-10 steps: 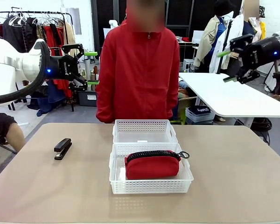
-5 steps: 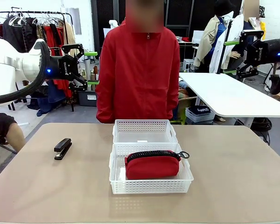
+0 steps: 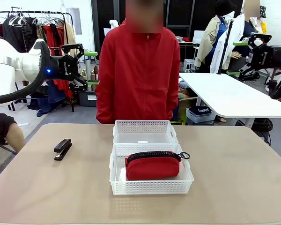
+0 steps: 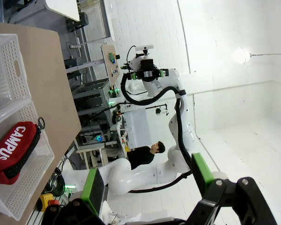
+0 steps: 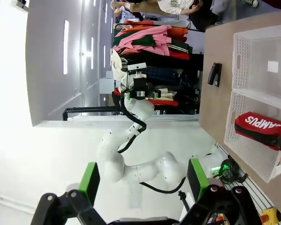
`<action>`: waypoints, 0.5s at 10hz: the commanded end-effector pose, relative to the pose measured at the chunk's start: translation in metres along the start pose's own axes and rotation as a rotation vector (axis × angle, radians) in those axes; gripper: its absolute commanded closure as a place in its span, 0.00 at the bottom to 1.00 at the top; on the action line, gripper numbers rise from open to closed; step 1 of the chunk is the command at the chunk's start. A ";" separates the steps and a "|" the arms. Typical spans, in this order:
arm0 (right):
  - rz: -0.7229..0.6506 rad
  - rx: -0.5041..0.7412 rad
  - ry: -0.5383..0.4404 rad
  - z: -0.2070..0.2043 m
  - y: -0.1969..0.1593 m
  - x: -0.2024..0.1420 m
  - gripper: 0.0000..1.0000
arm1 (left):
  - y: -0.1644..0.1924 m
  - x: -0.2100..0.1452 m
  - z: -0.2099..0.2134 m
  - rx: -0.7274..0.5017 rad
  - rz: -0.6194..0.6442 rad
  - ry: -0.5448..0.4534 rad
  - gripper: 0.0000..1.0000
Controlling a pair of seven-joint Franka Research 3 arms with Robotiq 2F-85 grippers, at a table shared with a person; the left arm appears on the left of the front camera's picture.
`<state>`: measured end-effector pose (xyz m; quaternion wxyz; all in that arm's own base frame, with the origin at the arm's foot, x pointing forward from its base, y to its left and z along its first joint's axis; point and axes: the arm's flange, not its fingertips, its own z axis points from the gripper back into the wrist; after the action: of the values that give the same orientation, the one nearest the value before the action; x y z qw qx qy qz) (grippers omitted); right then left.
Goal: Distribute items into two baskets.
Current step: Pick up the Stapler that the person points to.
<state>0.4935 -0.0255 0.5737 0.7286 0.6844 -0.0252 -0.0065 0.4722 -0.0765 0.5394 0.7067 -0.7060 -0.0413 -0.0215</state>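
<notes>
Red pouch (image 3: pixel 152 168), white lattice baskets (image 3: pixel 151 186)

Front view: looking down from high above the robot's edge of the worktop (image 3: pixel 234 187), facing the person (image 3: pixel 138 70) across it.
Left wrist view: hanging high off one side, rolled sideways.
Right wrist view: hanging high off the opposite side, rolled sideways.
Shared: all are taking in the baskets (image 3: pixel 151 186) and red pouch (image 3: pixel 152 168).
</notes>
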 end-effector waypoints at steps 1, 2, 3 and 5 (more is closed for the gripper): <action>0.015 -0.008 -0.016 -0.001 0.007 -0.006 0.00 | -0.003 0.000 0.001 -0.005 0.002 -0.002 0.00; 0.015 -0.008 -0.016 -0.001 0.007 -0.006 0.00 | -0.003 0.000 0.001 -0.005 0.002 -0.002 0.00; 0.015 -0.008 -0.016 -0.001 0.007 -0.006 0.00 | -0.003 0.000 0.001 -0.005 0.002 -0.002 0.00; 0.015 -0.008 -0.016 -0.001 0.007 -0.006 0.00 | -0.003 0.000 0.001 -0.005 0.002 -0.002 0.00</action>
<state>0.4907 -0.0257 0.5794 0.7296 0.6832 -0.0301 -0.0035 0.4722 -0.0765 0.5394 0.7067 -0.7060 -0.0413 -0.0215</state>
